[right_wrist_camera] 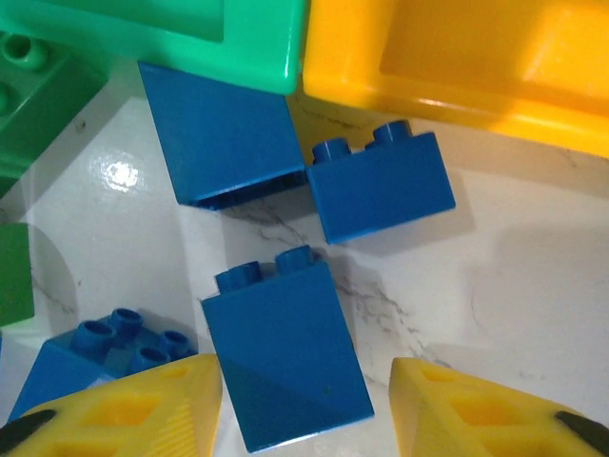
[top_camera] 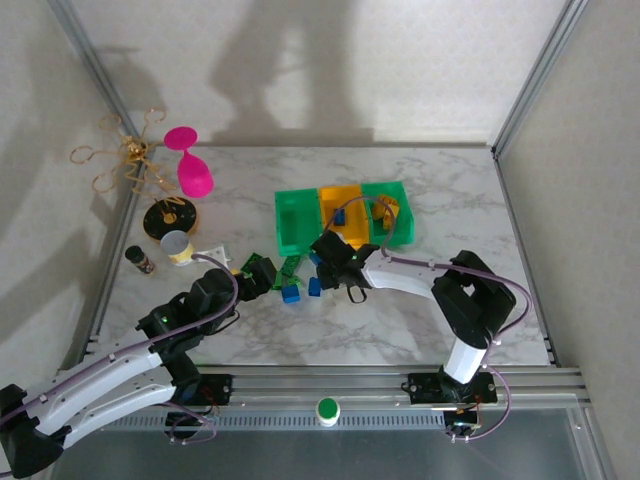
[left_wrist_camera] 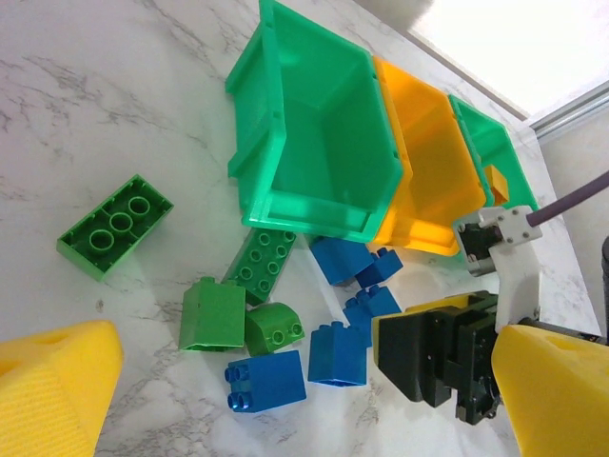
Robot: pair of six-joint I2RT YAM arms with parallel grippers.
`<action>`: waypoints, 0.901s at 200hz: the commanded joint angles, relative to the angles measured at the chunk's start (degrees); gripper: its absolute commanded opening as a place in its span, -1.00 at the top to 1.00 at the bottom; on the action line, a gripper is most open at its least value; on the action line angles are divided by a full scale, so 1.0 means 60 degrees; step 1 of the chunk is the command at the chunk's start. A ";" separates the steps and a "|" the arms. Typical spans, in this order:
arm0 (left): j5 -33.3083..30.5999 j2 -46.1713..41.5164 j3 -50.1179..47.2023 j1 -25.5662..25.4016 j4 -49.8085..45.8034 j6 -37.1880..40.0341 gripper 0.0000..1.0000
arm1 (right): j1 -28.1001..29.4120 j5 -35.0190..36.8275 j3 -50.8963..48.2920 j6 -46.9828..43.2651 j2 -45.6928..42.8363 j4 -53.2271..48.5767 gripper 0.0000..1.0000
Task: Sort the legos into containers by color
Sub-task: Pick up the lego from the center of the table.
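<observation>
Three containers stand in a row: a green one [top_camera: 296,222] [left_wrist_camera: 319,143], an orange-yellow one [top_camera: 345,200] [left_wrist_camera: 428,181] and a second green one [top_camera: 400,195] [left_wrist_camera: 481,133]. Green and blue legos lie loose in front of them. My right gripper [top_camera: 318,264] [right_wrist_camera: 303,381] is open around a blue brick [right_wrist_camera: 285,362] lying on its side. Its left finger touches the brick and a gap shows at the right finger. Two more blue bricks [right_wrist_camera: 228,133] [right_wrist_camera: 381,186] lie just ahead. My left gripper [top_camera: 258,275] [left_wrist_camera: 306,343] hangs open above green bricks [left_wrist_camera: 114,227] [left_wrist_camera: 213,314] and blue bricks [left_wrist_camera: 266,381], holding nothing.
A pink goblet [top_camera: 190,165], a gold wire stand [top_camera: 130,155], a black disc [top_camera: 168,215], a small round cup [top_camera: 178,247] and a dark little bottle [top_camera: 138,260] crowd the left side. Metal frame rails run along the table's near edge [top_camera: 400,375].
</observation>
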 commanded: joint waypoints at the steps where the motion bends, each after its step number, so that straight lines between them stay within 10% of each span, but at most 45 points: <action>1: -0.0065 -0.0019 0.0134 0.0114 0.0004 -0.0111 -0.99 | -0.0151 -0.0014 0.0339 -0.0379 0.0264 0.0091 0.03; 180: -0.0168 -0.0044 0.0443 0.0114 -0.0112 0.0110 -0.99 | -0.0260 -0.0137 0.0362 -0.0276 -0.0613 -0.0597 0.35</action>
